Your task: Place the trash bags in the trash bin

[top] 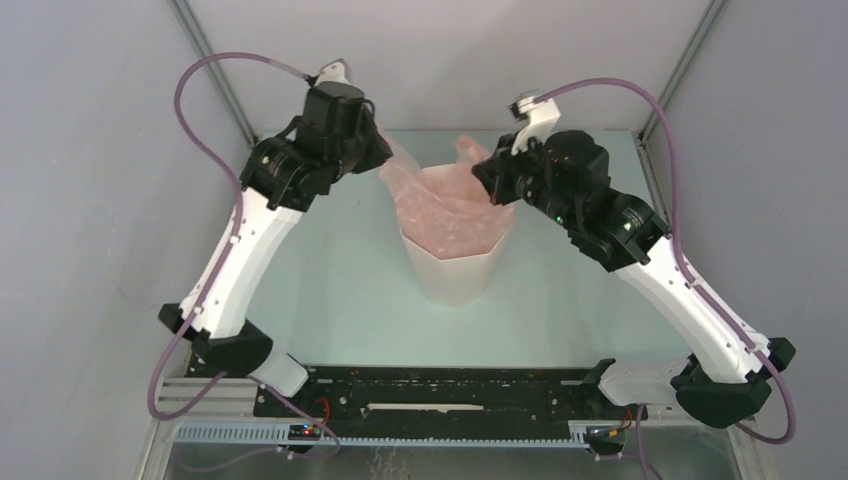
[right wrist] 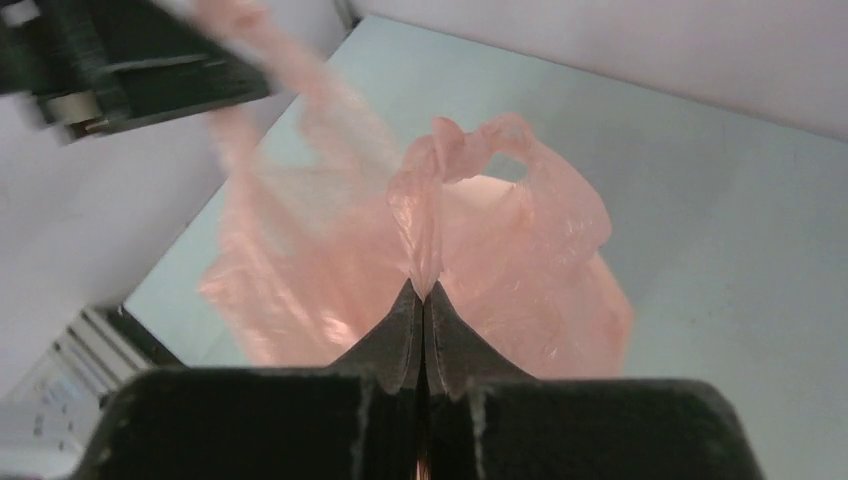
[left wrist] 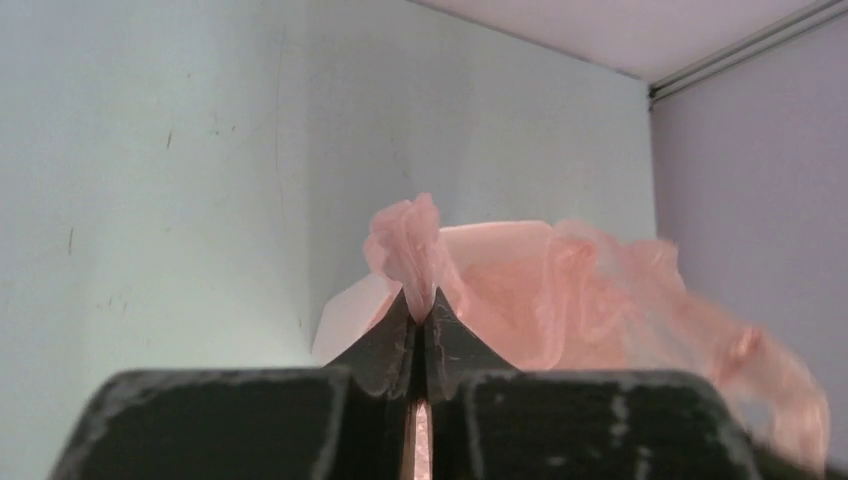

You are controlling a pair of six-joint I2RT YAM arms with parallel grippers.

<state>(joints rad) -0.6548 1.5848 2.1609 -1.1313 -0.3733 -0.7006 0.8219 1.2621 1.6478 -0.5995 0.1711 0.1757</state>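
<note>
The white faceted trash bin [top: 455,275] stands upright at the table's middle. The pale-pink film trash bag [top: 440,205] hangs inside it, its mouth stretched above the rim. My left gripper [top: 380,150] is shut on the bag's left edge, just up and left of the bin. My right gripper [top: 487,178] is shut on the bag's right edge, over the bin's right rim. In the left wrist view the gripper [left wrist: 422,312] pinches a bunched fold of the bag [left wrist: 410,240] with the bin [left wrist: 350,315] behind. In the right wrist view the gripper [right wrist: 422,292] pinches the bag [right wrist: 430,200].
The pale green table top [top: 330,290] lies around the bin. Grey enclosure walls and metal posts [top: 215,65] close in the back and sides. The arms' base rail [top: 450,395] runs along the near edge. The left arm shows in the right wrist view [right wrist: 130,60].
</note>
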